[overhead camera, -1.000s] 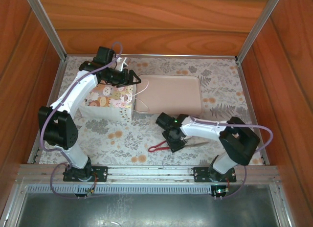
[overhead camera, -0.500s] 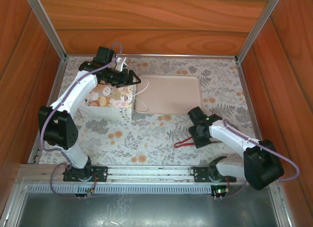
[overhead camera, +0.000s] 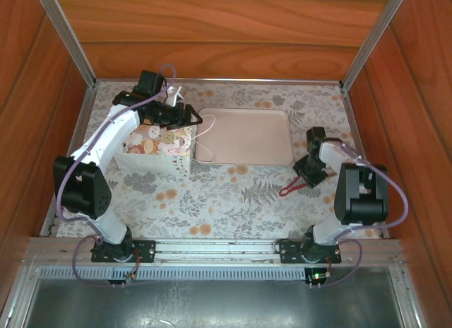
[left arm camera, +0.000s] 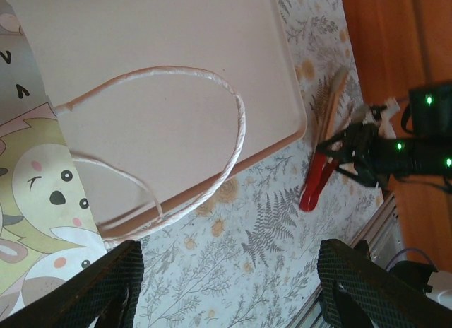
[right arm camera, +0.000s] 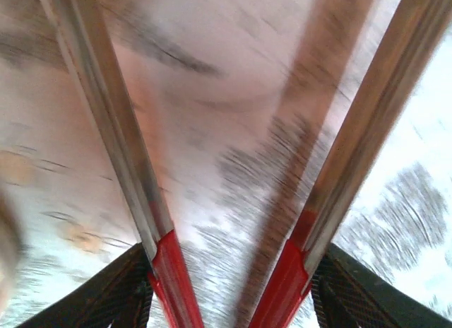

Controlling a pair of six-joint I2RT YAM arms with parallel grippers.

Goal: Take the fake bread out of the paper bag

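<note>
The paper bag (overhead camera: 158, 145) lies at the back left of the table, white with a cartoon print, its cord handles (overhead camera: 203, 137) draped onto the tray. The fake bread is out of view. My left gripper (overhead camera: 195, 117) hovers open by the bag's mouth. In the left wrist view the bag (left arm camera: 32, 194) is at the left, its cord loops (left arm camera: 236, 130) on the tray, and my left gripper (left arm camera: 229, 275) has nothing between its fingers (left arm camera: 106, 285). My right gripper (overhead camera: 311, 172) is at the right, shut on red-handled metal tongs (overhead camera: 290, 189). The tongs (right arm camera: 169, 271) sit between the right gripper (right arm camera: 229, 289) fingers.
A beige rectangular tray (overhead camera: 247, 133) lies at the back middle, next to the bag. From the left wrist the tray (left arm camera: 176, 38), the tongs (left arm camera: 316, 185) and the right gripper (left arm camera: 364, 151) show. Wooden walls and metal rails surround the floral tablecloth (overhead camera: 212, 194).
My right arm has swung from the front middle to the right side, carrying the tongs with it. The left arm has stayed by the bag.
</note>
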